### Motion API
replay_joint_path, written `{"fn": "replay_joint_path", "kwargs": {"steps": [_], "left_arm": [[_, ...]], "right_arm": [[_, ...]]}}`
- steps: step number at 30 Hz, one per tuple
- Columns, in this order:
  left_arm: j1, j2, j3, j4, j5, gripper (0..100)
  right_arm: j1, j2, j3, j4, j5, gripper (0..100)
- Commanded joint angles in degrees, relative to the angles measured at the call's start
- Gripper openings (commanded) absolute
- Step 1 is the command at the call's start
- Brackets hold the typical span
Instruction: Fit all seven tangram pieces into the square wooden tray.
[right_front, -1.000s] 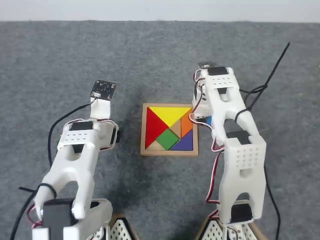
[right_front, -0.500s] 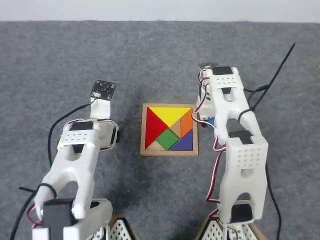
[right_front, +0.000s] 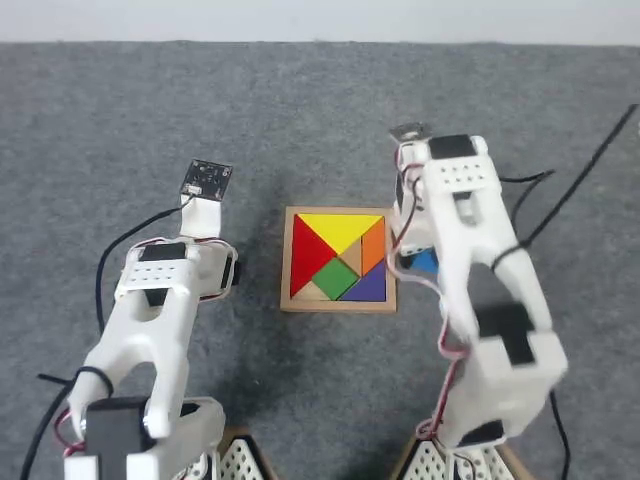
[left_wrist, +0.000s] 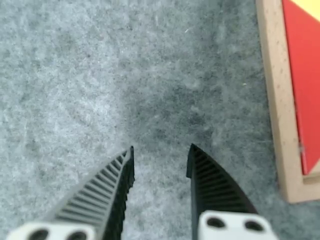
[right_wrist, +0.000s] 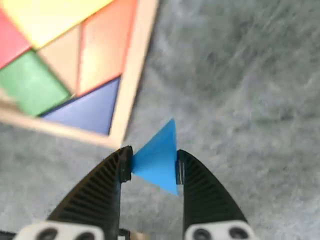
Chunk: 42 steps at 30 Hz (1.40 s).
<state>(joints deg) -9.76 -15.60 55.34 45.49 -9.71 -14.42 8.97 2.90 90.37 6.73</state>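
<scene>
Right gripper (right_wrist: 152, 152): fingers pinched on two sides of the blue triangle (right_wrist: 156, 161), over grey carpet (right_wrist: 240, 90).
Blue triangle's place: at 3 o'clock of the square wooden tray (right_front: 338, 306), just outside the rim, not yet over the board.
Left gripper (left_wrist: 161, 150): partly parted, holding nothing, poised over carpet on the tray's 9 o'clock side, near the rim.
In the tray: yellow triangle (right_front: 338, 230) at 12 o'clock, red triangle (right_front: 306, 255) at 9, green square (right_front: 336, 277) toward 6, orange piece (right_front: 373, 245) at 3, indigo triangle (right_front: 368, 287) at 5.
Tan patches (right_front: 350, 258): two small triangular ones, at centre and at 7 o'clock; bare floor or wood-coloured pieces, impossible to tell.
Just changed: a grasp and lift by the right arm within the last second, with more of the blue triangle now showing from under the wrist; left arm and seated pieces unmoved.
Meaning for the task: probably a carry with the piece secured; seating it in a small triangular slot judged the step ahead, with a turn to match the slot.
Risk: a corner catching on the rim on the way in.
</scene>
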Motion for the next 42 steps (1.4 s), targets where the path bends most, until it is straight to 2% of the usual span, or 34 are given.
{"fn": "replay_joint_path", "kwargs": {"steps": [1,7,13,21,23,28,32,38,42], "left_arm": [[0.4,-0.2,-0.2,-1.2,-0.2,16],[0.4,-0.2,-0.2,-1.2,-0.2,16],[0.4,-0.2,-0.2,-1.2,-0.3,16],[0.4,-0.2,-0.2,-1.2,-0.4,16],[0.4,-0.2,-0.2,-1.2,-0.4,16],[0.4,-0.2,-0.2,-1.2,-0.4,16],[0.4,-0.2,-0.2,-1.2,-0.4,16],[0.0,-0.2,-0.4,-1.4,-0.3,16],[0.0,-0.2,-0.2,-2.5,-0.3,16]], "right_arm": [[-5.3,-10.5,5.9,-4.0,1.5,0.8],[-19.1,-16.3,18.2,-18.3,11.7,0.8],[-25.0,-12.2,19.7,-23.3,21.4,0.8],[-28.4,-5.3,19.2,-30.0,21.6,0.8],[-27.9,-3.4,16.7,-29.5,14.7,0.8],[-25.3,2.2,8.4,-23.0,-16.4,0.8],[-26.2,5.4,0.7,-20.4,-34.5,1.0],[-26.2,8.8,-7.0,-20.4,-54.2,1.0],[-26.2,10.4,-8.1,-19.9,-57.7,4.9]]}}
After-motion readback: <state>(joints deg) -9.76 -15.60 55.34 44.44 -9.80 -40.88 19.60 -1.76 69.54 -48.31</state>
